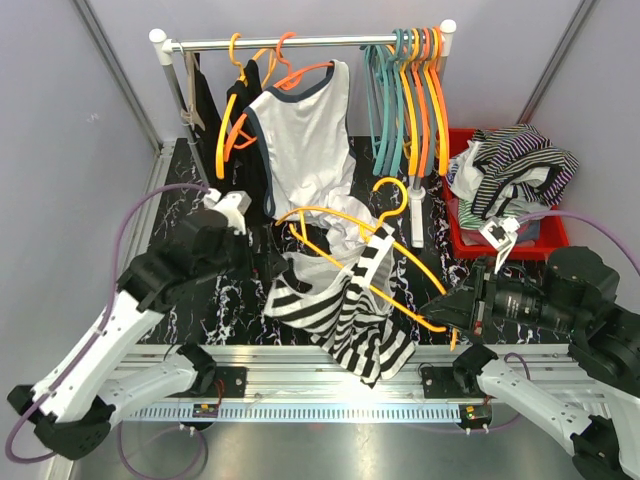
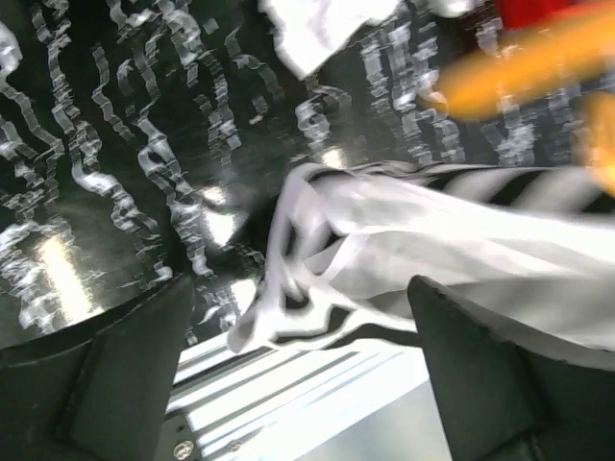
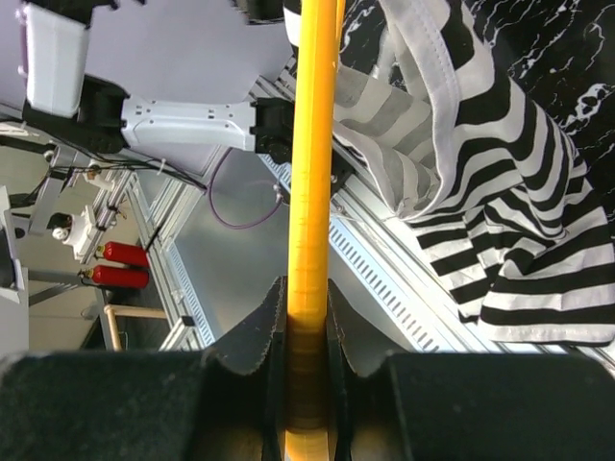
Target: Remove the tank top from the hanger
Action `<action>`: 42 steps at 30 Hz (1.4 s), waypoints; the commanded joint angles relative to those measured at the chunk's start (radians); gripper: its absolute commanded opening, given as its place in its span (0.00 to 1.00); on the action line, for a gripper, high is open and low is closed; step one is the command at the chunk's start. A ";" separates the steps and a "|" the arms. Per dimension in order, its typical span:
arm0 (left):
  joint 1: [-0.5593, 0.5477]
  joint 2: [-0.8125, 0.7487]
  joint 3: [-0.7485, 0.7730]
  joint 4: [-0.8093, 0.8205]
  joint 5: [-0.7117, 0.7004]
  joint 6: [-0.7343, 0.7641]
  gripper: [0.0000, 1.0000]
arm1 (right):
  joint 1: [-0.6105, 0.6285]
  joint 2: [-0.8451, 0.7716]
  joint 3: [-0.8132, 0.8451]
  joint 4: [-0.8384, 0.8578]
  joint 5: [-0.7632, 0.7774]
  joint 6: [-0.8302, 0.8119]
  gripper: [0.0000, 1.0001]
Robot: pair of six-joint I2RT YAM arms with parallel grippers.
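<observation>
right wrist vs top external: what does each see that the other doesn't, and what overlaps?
Right wrist only: close-up of the right gripper, jaws shut on the orange hanger; red cylinders in the background. Top external only: clothes rack, hanging grey top, red bin of clothes. Both: orange hanger, and striped tank top draped over the front rail.

Open marble table [image 1: 235,305] left of the striped tank top [image 1: 340,310]; orange hanger [image 1: 390,180] bars the middle, hanging white top [image 1: 310,140] behind, red bin [image 1: 462,238] walls the right.
</observation>
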 commanded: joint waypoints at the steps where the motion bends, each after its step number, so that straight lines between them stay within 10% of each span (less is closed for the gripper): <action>1: 0.003 -0.140 0.036 0.136 0.078 -0.034 0.99 | 0.001 -0.015 -0.003 0.111 0.033 0.029 0.00; 6: 0.003 -0.254 0.131 0.032 0.040 -0.020 0.99 | 0.000 0.000 0.019 0.042 0.033 0.003 0.00; 14: 0.001 -0.294 0.165 -0.126 0.245 0.122 0.99 | 0.000 0.129 0.022 -0.114 -0.498 -0.121 0.00; 29: 0.003 -0.413 0.051 -0.087 0.946 0.064 0.99 | 0.000 0.209 0.008 0.061 -0.741 -0.104 0.00; 33: 0.003 -0.447 0.001 0.010 1.055 -0.002 0.73 | 0.000 0.231 0.007 0.051 -0.761 -0.124 0.00; 36: 0.003 -0.465 -0.035 0.129 1.103 -0.085 0.30 | 0.000 0.246 0.007 0.030 -0.758 -0.149 0.00; 37: 0.001 -0.472 -0.046 0.156 1.104 -0.123 0.00 | 0.000 0.249 0.007 0.021 -0.749 -0.160 0.00; 41: 0.003 -0.481 -0.065 0.151 1.117 -0.122 0.00 | -0.002 0.267 0.020 -0.028 -0.706 -0.203 0.01; 42: 0.003 -0.482 -0.063 0.142 1.115 -0.117 0.00 | 0.000 0.271 0.026 -0.042 -0.685 -0.212 0.32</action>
